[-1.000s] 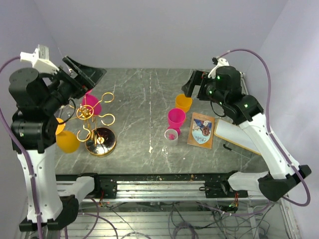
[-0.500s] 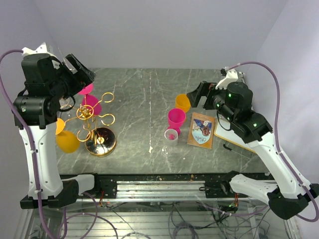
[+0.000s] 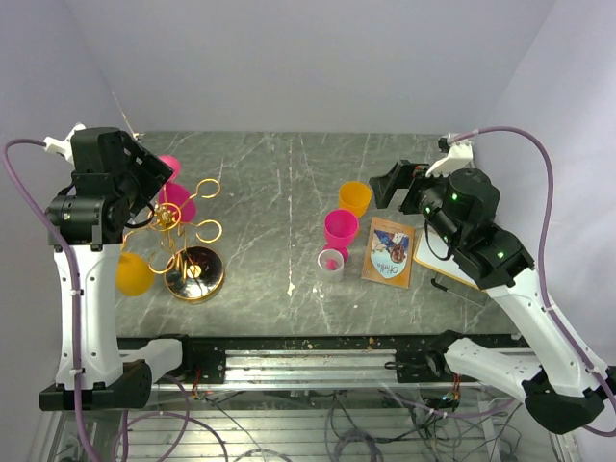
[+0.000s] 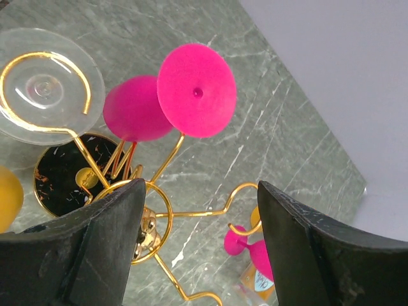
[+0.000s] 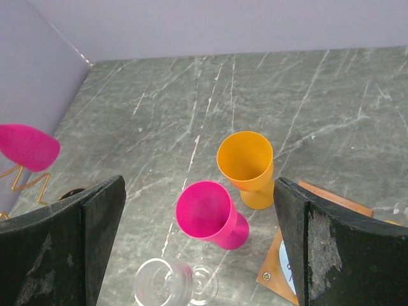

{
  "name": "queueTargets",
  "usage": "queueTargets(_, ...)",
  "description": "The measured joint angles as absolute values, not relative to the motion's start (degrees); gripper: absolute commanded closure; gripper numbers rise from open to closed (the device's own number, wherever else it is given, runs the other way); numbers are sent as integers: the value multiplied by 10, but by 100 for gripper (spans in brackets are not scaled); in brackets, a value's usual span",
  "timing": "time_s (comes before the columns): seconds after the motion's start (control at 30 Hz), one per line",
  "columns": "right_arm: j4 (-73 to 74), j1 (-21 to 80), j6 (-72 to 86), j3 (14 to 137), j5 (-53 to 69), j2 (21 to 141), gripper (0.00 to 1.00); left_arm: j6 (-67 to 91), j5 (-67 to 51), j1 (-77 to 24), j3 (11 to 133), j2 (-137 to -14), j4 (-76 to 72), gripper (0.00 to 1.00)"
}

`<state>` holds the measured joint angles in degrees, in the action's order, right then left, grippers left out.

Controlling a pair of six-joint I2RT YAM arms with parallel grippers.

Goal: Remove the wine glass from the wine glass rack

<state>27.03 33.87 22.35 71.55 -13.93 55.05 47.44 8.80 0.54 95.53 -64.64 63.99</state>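
The gold wine glass rack (image 3: 192, 274) stands at the table's left. On its arms a pink wine glass (image 4: 196, 90) hangs upside down, foot up. A clear glass (image 4: 48, 86) and an orange one (image 3: 133, 273) hang on other arms. My left gripper (image 4: 201, 255) hovers open above the rack's hub (image 4: 150, 220), with the wire arms showing between its fingers. It touches no glass. In the top view the left gripper (image 3: 154, 183) sits right beside the pink wine glass (image 3: 176, 199). My right gripper (image 5: 197, 248) is open and empty above the table's middle.
An orange cup (image 5: 245, 166) and a pink cup (image 5: 207, 213) stand upright mid-table, with a clear glass (image 5: 172, 284) beside them. A picture card (image 3: 389, 252) and a white board (image 3: 452, 262) lie to the right. Walls close off the back and both sides.
My left arm has come down and forward over the rack, and its jaws have narrowed a little. My right arm has drawn back to the right and lifted slightly.
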Motion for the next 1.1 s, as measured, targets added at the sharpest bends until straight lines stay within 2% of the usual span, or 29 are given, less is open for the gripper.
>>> queueTargets(0.33,260,339,217,695,-161,537,0,504,130,5,955,-695,624,24)
queueTargets(0.57,250,339,212,680,-173,519,1,502,143,11,946,-712,606,32)
queueTargets(0.67,241,339,207,675,-176,514,0,496,143,14,942,-712,595,39)
queueTargets(1.1,229,339,198,654,-187,506,0,482,144,24,927,-731,580,41)
